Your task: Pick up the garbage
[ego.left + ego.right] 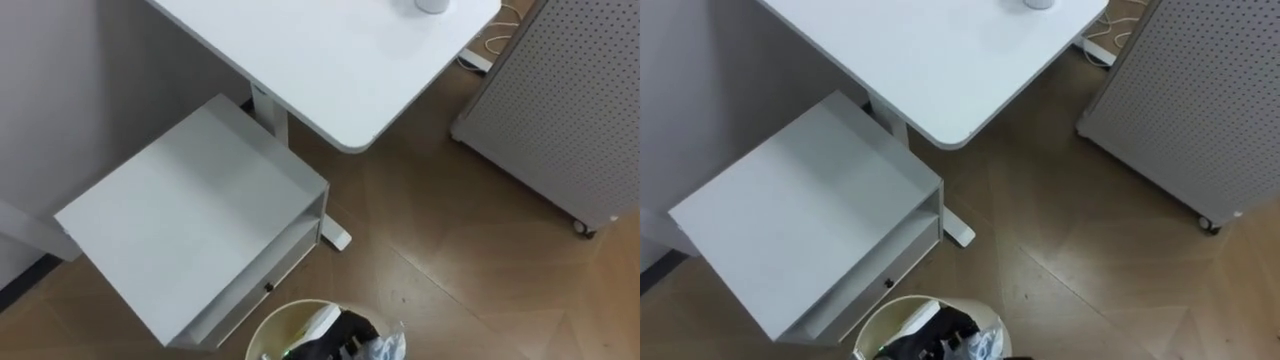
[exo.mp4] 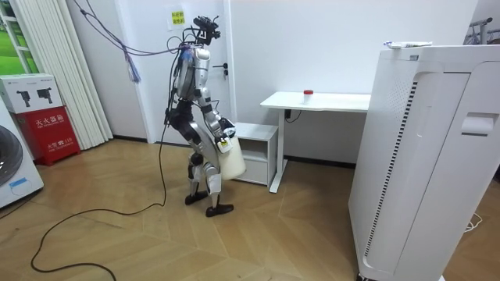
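A white round bin (image 1: 262, 332) hangs just in front of me, its rim at the bottom of the eye views. My dark left hand reaches over the rim into it while my right hand holds the bin. Crumpled clear plastic (image 1: 388, 348) lies inside beside the hand. In the room view I stand upright on the wooden floor, carrying the bin (image 2: 231, 160) at thigh height and facing a low cabinet and a desk. On the desk top stands a small white container (image 2: 308, 94) with a red cap, also at the top edge of the eye views as the container (image 1: 432, 5).
A low white cabinet (image 1: 195, 225) with an open shelf stands right ahead. Beyond it is the white desk (image 1: 330, 60), its foot (image 1: 337, 237) on the floor. A perforated white panel on castors (image 1: 560, 110) stands to the right. A red box (image 2: 43, 117) is far left.
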